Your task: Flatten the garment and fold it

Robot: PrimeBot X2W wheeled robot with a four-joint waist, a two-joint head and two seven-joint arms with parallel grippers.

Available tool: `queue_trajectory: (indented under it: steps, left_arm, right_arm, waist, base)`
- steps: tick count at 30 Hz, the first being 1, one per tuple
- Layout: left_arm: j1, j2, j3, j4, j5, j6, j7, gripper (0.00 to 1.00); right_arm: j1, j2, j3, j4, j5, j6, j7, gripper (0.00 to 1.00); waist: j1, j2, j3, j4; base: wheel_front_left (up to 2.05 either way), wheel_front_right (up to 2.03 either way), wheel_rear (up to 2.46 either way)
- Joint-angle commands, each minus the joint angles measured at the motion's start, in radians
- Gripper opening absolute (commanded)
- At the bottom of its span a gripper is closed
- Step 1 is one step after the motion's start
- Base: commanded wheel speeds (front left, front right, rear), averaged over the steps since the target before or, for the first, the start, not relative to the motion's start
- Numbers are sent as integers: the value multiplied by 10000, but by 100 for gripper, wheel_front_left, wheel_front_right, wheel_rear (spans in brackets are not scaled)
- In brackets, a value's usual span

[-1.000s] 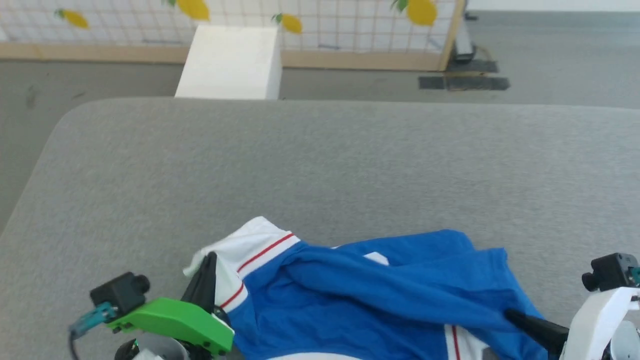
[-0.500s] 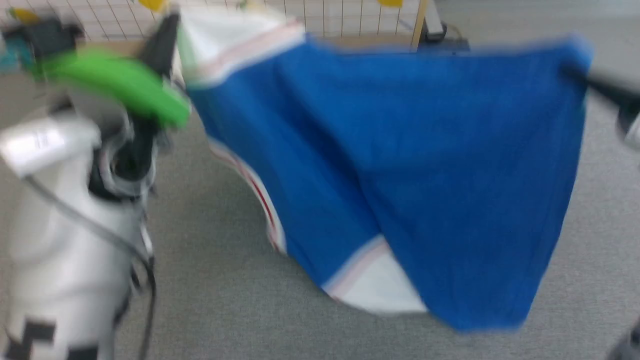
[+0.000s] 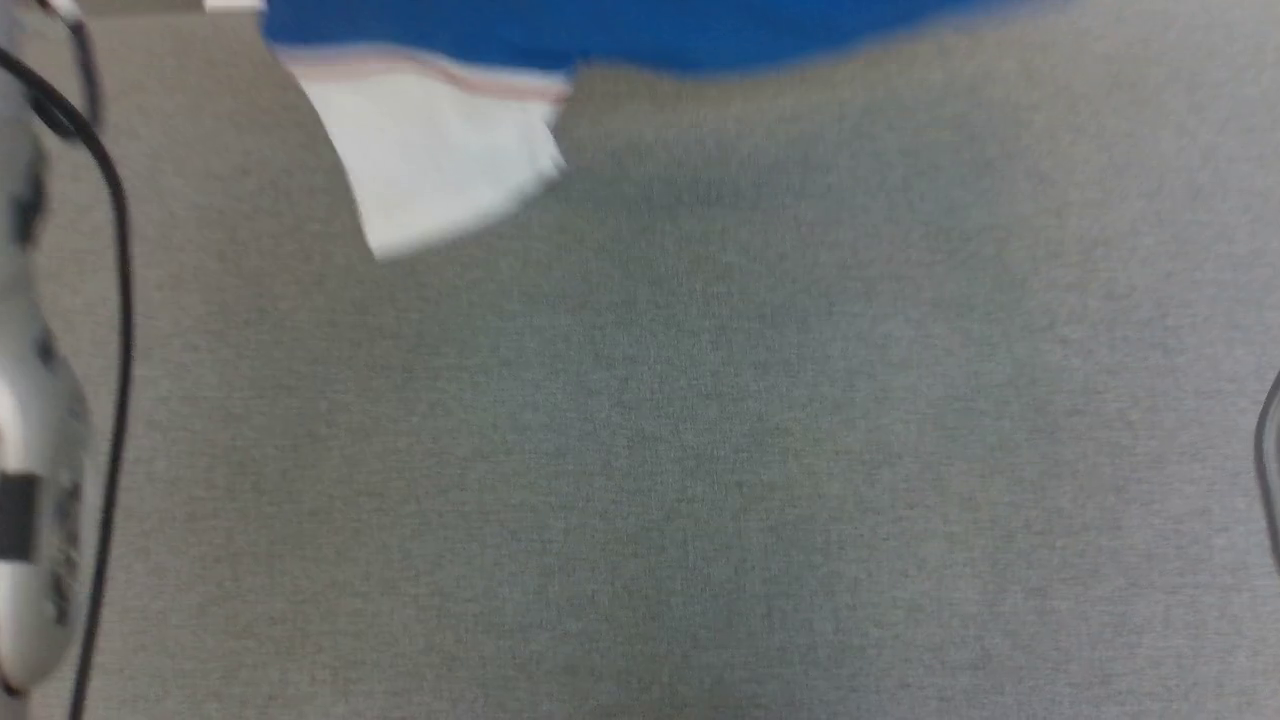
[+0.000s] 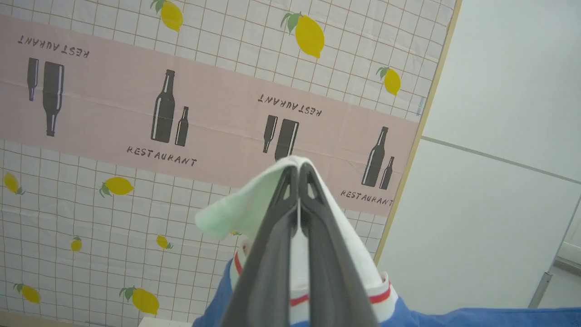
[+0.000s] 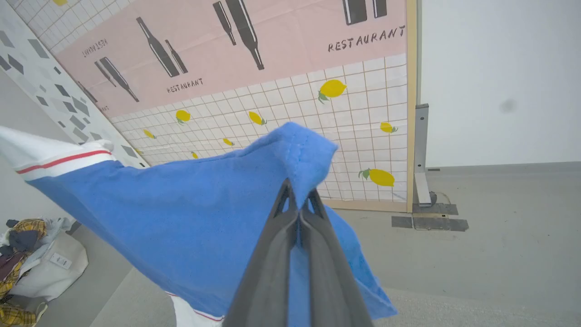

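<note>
The royal-blue garment (image 5: 190, 218) with white, red-striped panels hangs in the air, stretched between both grippers. My left gripper (image 4: 298, 170) is shut on a white, red-trimmed corner of the garment (image 4: 345, 254), raised high before the patterned screen. My right gripper (image 5: 297, 193) is shut on a blue corner. In the head view the garment's lower edge (image 3: 440, 150) dangles blurred at the top, a white panel hanging below the blue, above the grey table (image 3: 700, 450). My left forearm (image 3: 30, 400) and its cable run down the left edge.
A screen (image 4: 136, 113) printed with lemons, bottles and "RESTAURANT" stands behind. A white bag with clothes (image 5: 32, 259) sits on the floor at the right wrist view's lower left. A metal post and dark floor plates (image 5: 426, 218) stand by the screen's end.
Both grippers have lifted the garment from the table high into the air, spread between them. The head camera has tilted down, so the garment now shows at the picture's top.
</note>
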Motion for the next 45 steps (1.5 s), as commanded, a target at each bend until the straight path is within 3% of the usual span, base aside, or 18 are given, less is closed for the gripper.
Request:
queue_trajectory:
  steps: [1,5,10,15,23,27,32,37,43,45]
  left_arm:
    - [-571,111,150,133,183,106,-538,0]
    - [-1514,167,485,520,394,98,-1842,0]
    - [-1841,-13,767,1070,143,-189,-2710,0]
    - [-1375,-155,687,1608,-116,-841,-3034,0]
    - [791,-306,516,1042,-927,-2070,-3044,0]
    - [3092,-151,553,-451,-1439,-2255,-3038,0]
    - [6933,-82,800,-2846,-2354,-1724,-2277,0]
    - [10971,-199,1084,-4933,-3196,-702,-1622,0]
    - [14758,-384,731,-6012,-3618,220,-939,0]
    - [15642,-144,519,-5975,-3397,559,-644,0]
  right_arm:
    - [-434,42,42,261,-244,-13,-452,0]
    - [-1321,122,39,953,-739,-13,-1779,0]
    - [-1889,162,45,1709,-837,-13,-2730,0]
    - [-1632,-101,136,2111,-401,-13,-2995,0]
    - [1250,-766,861,1334,1635,-13,-3162,0]
    - [3535,-973,986,459,2777,-13,-3258,0]
    - [6642,-1151,1043,-850,3571,-13,-3574,0]
    - [9609,-1187,1275,-1830,3660,-13,-3955,0]
    - [12623,-1463,1685,-2604,3297,-13,-4232,0]
    - [13466,-1555,1756,-2709,3178,-13,-4168,0]
  waist:
    - [-2,0,1193,-93]
    - [-2,0,1552,-82]
    - [-2,0,1817,119]
    - [-2,0,1818,458]
    - [-2,0,725,768]
    - [-2,0,-184,902]
    - [-2,0,-1301,998]
    - [-2,0,-2240,1047]
    - [-2,0,-3147,1169]
    - [-2,0,-3382,1196]
  base:
    - [0,0,0]
    - [0,0,0]
    - [0,0,0]
    - [0,0,0]
    - [0,0,0]
    - [0,0,0]
    - [0,0,0]
    - [0,0,0]
    - [0,0,0]
    - [0,0,0]
